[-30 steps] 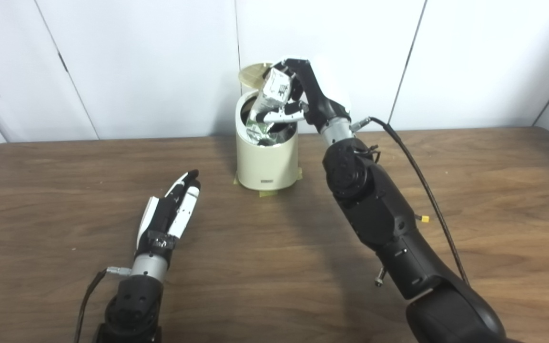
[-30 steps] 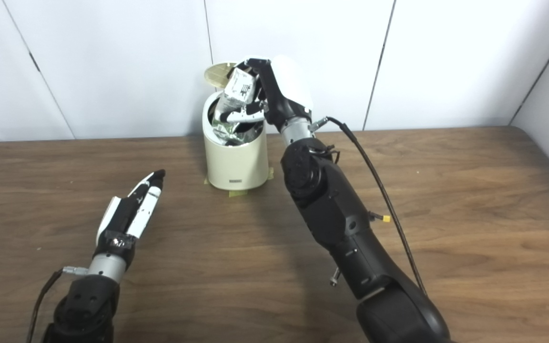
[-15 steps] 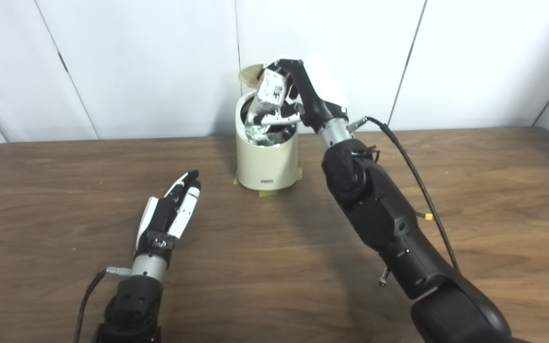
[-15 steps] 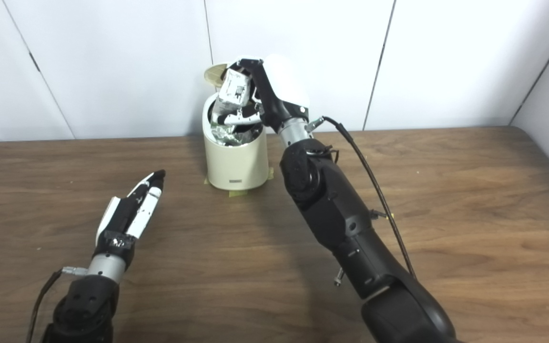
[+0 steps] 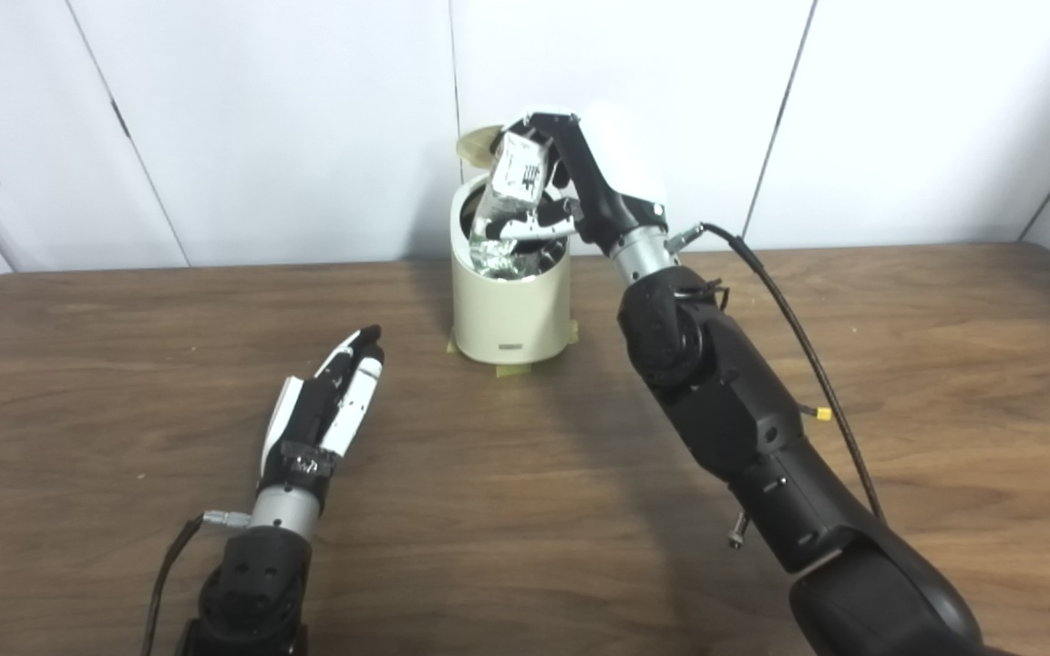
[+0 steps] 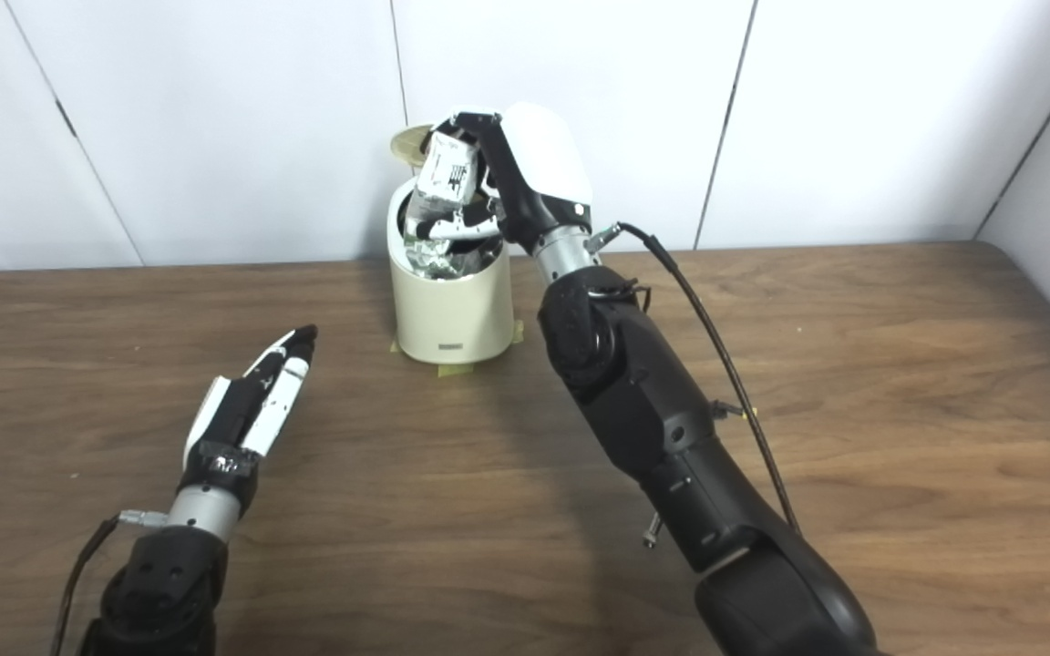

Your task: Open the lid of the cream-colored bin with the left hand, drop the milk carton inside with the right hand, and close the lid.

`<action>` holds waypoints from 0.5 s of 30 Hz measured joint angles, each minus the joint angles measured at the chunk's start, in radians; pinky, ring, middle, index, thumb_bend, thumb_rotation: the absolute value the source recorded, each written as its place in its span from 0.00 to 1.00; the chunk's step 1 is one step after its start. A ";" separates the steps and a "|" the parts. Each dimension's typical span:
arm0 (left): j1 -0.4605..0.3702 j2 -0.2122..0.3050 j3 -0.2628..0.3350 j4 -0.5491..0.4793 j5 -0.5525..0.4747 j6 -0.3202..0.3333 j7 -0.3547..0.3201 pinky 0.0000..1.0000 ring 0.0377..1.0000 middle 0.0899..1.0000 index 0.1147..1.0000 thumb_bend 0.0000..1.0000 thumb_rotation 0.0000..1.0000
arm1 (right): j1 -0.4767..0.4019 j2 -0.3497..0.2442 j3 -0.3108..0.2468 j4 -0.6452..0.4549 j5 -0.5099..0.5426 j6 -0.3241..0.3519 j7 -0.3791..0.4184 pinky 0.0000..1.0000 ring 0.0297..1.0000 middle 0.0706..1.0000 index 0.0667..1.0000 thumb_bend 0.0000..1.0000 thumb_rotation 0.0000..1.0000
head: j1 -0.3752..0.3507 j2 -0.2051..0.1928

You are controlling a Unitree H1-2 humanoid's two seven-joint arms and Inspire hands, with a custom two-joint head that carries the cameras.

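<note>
Table (image 5: 944, 364) bare right; right robot hand (image 5: 580, 196) (carton (image 5: 514, 178) held) over bin (image 5: 509, 310) rim

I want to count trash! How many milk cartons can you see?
1 whole carton, held by the right hand over the open bin. Crumpled silvery stuff inside may hide more.

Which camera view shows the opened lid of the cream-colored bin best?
The left eye view, though only slightly: more of the lid stays visible behind the milk carton held by the right robot hand. In the right eye view the lid is also partly hidden by the carton, showing a similar sliver.
</note>
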 measured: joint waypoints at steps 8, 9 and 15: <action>0.000 0.000 -0.002 0.000 0.000 0.000 -0.001 0.99 0.98 0.93 0.90 0.37 0.85 | 0.005 0.001 -0.004 0.005 -0.003 -0.059 -0.053 0.31 0.37 0.47 0.51 0.49 0.00 | -0.002 0.002; 0.000 0.000 -0.002 0.000 0.000 0.001 -0.002 1.00 0.98 0.93 0.90 0.37 0.86 | 0.005 0.001 -0.004 0.008 -0.004 -0.078 -0.069 0.31 0.37 0.47 0.51 0.49 0.00 | -0.002 0.002; 0.000 0.000 -0.008 0.000 0.000 0.002 -0.003 0.99 0.98 0.94 0.91 0.37 0.87 | 0.005 0.010 -0.007 0.035 -0.015 -0.140 -0.149 0.30 0.38 0.48 0.51 0.49 0.00 | -0.002 0.000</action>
